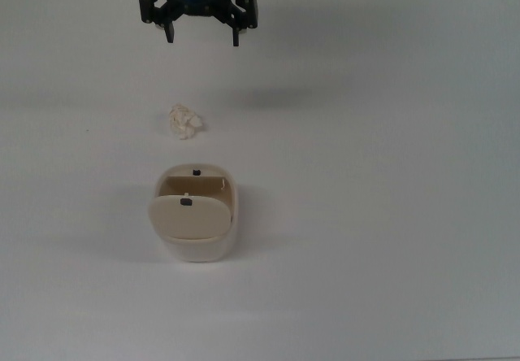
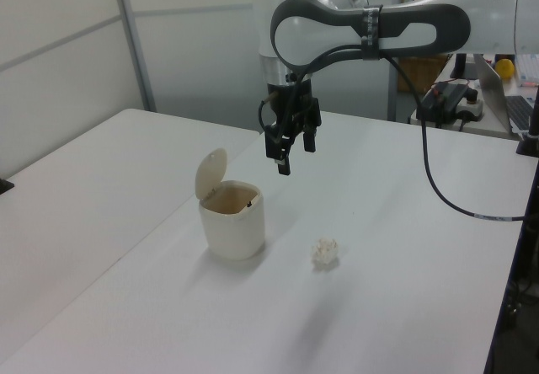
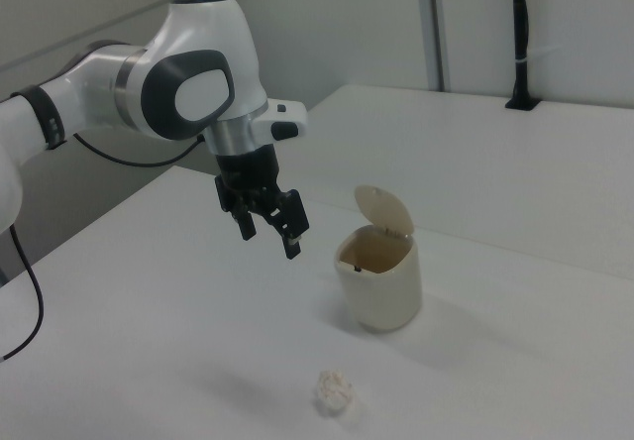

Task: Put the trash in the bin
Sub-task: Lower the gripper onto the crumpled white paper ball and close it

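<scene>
White Panda arm reaching out — wrist bent downward, pincer [image 1: 203, 34] hanging in the air, fingers spread, holding nothing

White table [image 1: 390, 215], crumpled paper wad [image 1: 184, 122] lying on it, beige bin [image 1: 195, 213] standing near it, lid open

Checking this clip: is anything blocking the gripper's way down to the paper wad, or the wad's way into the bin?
Nothing visible blocks either path. The gripper hangs open above bare table, apart from the paper wad. The wad lies beside the bin with only bare tabletop between them, and the bin's flap lid stands open.
</scene>
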